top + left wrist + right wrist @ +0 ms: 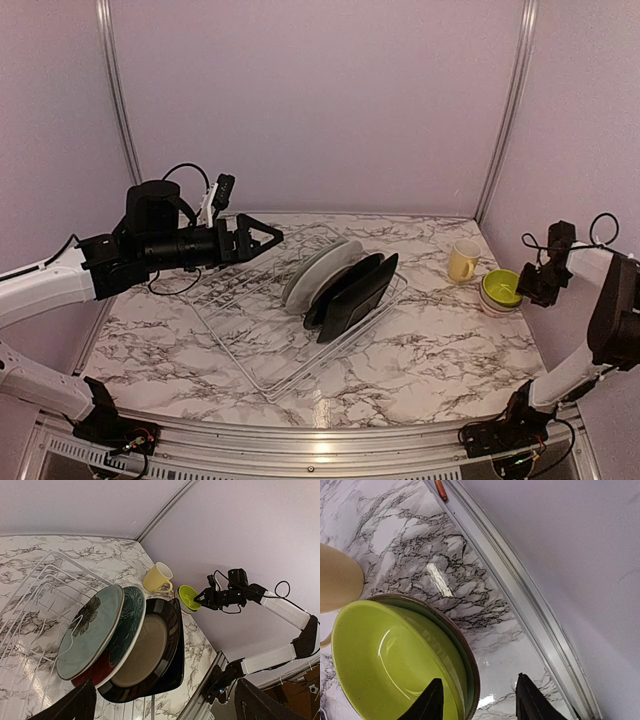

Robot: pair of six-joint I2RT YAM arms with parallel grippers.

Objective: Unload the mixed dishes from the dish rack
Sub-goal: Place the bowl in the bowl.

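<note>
The white wire dish rack (246, 335) lies mid-table. Two round whitish plates (317, 268) and black squarish plates (356, 293) stand on edge in it, also in the left wrist view (90, 627), (165, 655). My left gripper (262, 238) is open and empty, above the rack's far left part, facing the plates (165, 711). The pale yellow mug (463, 261) stands at the right. The lime-green bowl (385, 660) sits nested in the pale grey-green bowl (471, 666). My right gripper (480, 705) is open, one finger over the lime bowl's inside, the other outside the rims. I can make out the red-patterned bowl under the lime-green bowl.
The mug (337, 582) stands just beside the stacked bowls. A metal rail (530, 615) and the right wall run close to the right of the bowls. A small orange piece (440, 489) lies by the rail. A black cable (180, 285) hangs from my left arm.
</note>
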